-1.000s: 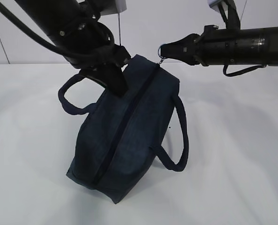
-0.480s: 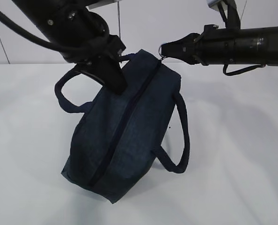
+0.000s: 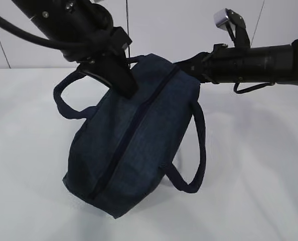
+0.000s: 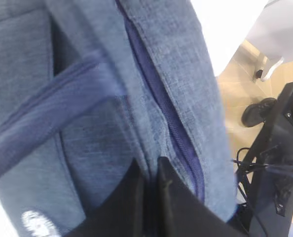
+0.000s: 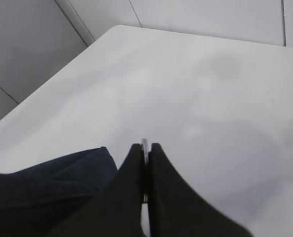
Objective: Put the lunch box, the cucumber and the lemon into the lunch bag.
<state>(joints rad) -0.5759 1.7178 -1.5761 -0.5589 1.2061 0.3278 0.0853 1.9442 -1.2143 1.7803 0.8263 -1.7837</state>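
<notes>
The dark navy lunch bag (image 3: 134,145) hangs tilted over the white table, far end raised, near corner low. Its zipper (image 3: 139,120) runs along the top and looks closed. My left gripper (image 3: 125,84) is shut on a fold of the bag's fabric beside the zipper (image 4: 172,129), fingertips (image 4: 162,165) pressed together on cloth. My right gripper (image 3: 185,65) is at the bag's raised far end, shut on the zipper's thin metal ring pull (image 5: 144,144). A white logo (image 4: 37,223) shows on the bag's side. The lunch box, cucumber and lemon are out of view.
The white table (image 3: 259,165) spreads on all sides of the bag. Two loop handles (image 3: 198,150) hang loose at the bag's sides. Past the table edge, the left wrist view shows floor with a black stand and cables (image 4: 274,163).
The bag has swung left. The right gripper has dropped and now sits tight against the bag's far end. The left arm has shifted slightly up and left.
</notes>
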